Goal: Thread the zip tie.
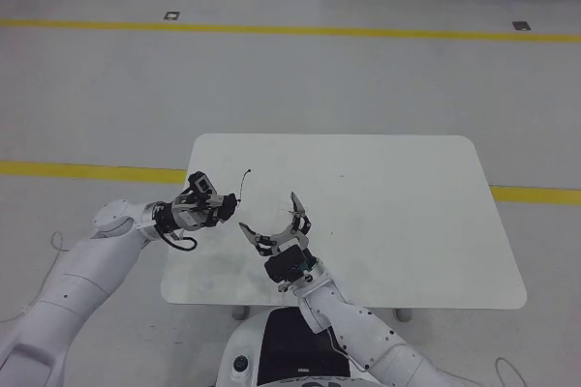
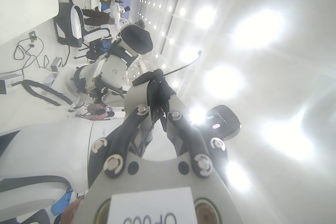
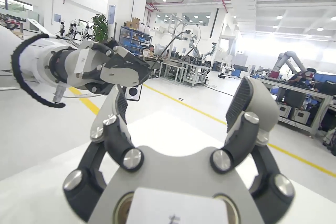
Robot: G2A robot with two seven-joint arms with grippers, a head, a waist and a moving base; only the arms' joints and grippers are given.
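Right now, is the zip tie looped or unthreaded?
Unthreaded: the zip tie juts from the shut left gripper as one open strand, far end free.

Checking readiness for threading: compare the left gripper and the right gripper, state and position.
The left gripper is shut on the zip tie; the right gripper is open and holds nothing. The left gripper is by the table's left edge; the right gripper is farther in. Both are above the table, not touching each other.
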